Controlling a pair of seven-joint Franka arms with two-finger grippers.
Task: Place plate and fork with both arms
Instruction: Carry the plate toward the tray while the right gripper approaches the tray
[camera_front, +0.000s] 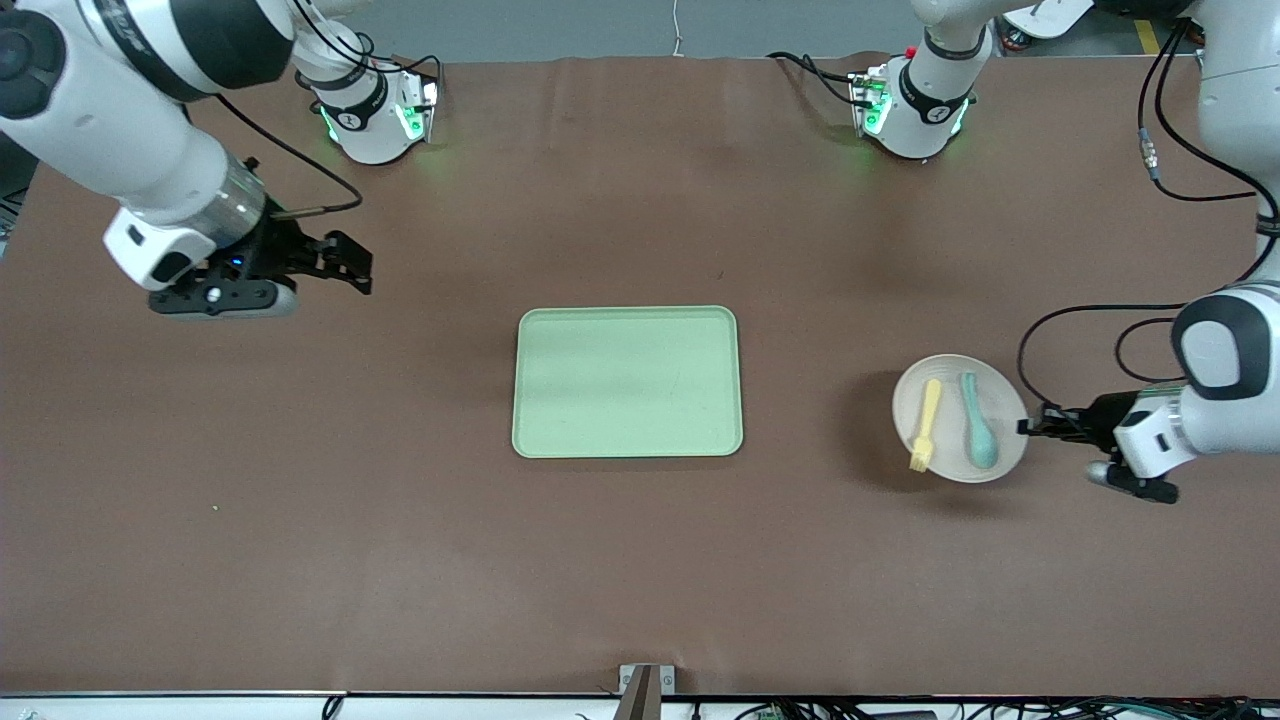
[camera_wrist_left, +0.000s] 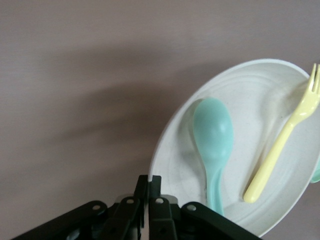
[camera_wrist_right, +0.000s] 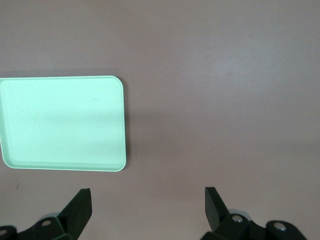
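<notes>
The cream plate (camera_front: 950, 455) is held by its rim a little above the table, toward the left arm's end, and casts a shadow on the cloth. The pale yellow fork (camera_front: 926, 424) and a teal spoon (camera_front: 978, 432) lie side by side in it. My left gripper (camera_front: 1030, 426) is shut on the plate's rim. The left wrist view shows the gripper (camera_wrist_left: 149, 179) pinching the rim of the plate (camera_wrist_left: 250, 100), with the fork (camera_wrist_left: 285, 145) and spoon (camera_wrist_left: 215, 140) inside. My right gripper (camera_front: 355, 268) is open and empty over bare table toward the right arm's end; it also shows in the right wrist view (camera_wrist_right: 147, 197).
A light green rectangular tray (camera_front: 628, 382) lies at the middle of the brown table, between the two grippers. It also shows in the right wrist view (camera_wrist_right: 62, 122). Both arm bases stand along the table's edge farthest from the front camera.
</notes>
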